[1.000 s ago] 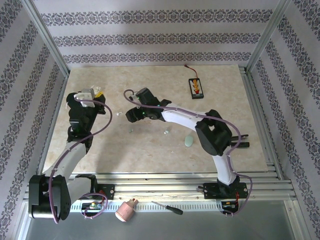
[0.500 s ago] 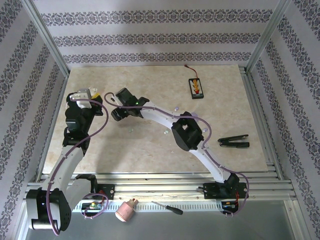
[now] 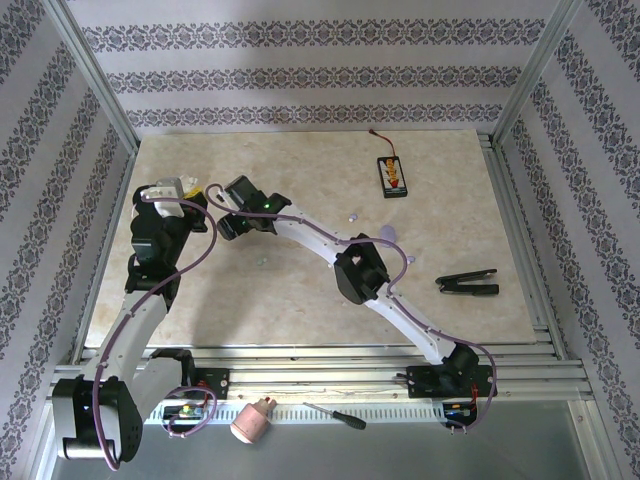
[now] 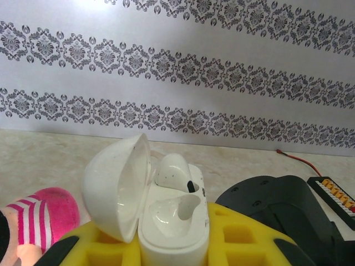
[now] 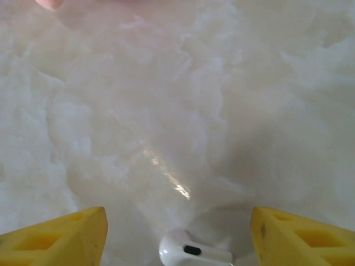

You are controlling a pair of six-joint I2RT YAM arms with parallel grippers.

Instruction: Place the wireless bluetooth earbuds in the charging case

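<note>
The white charging case (image 4: 173, 221) stands with its lid swung open to the left, and my left gripper (image 4: 172, 239) is shut on its base with yellow fingers. One white earbud (image 4: 173, 170) sits in the case's far socket; the near socket is empty. In the top view the left gripper (image 3: 172, 190) holds the case at the table's left. My right gripper (image 3: 232, 222) reaches close beside it. In the right wrist view the right gripper (image 5: 177, 230) is open, its fingertips wide apart, with a white earbud (image 5: 194, 254) lying on the table between them, touched by neither.
Two small pale lavender pieces (image 3: 352, 217) (image 3: 388, 234) lie near the right arm's elbow. A black board with a red wire (image 3: 392, 176) lies at the back and a black stapler (image 3: 467, 283) at the right. A screwdriver (image 3: 335, 415) and a pink object (image 3: 252, 420) rest on the front rail.
The right arm has stretched leftward across the table, bringing its gripper next to the left gripper, with its jaws narrowing slightly. The left arm has shifted slightly left and still holds the case.
</note>
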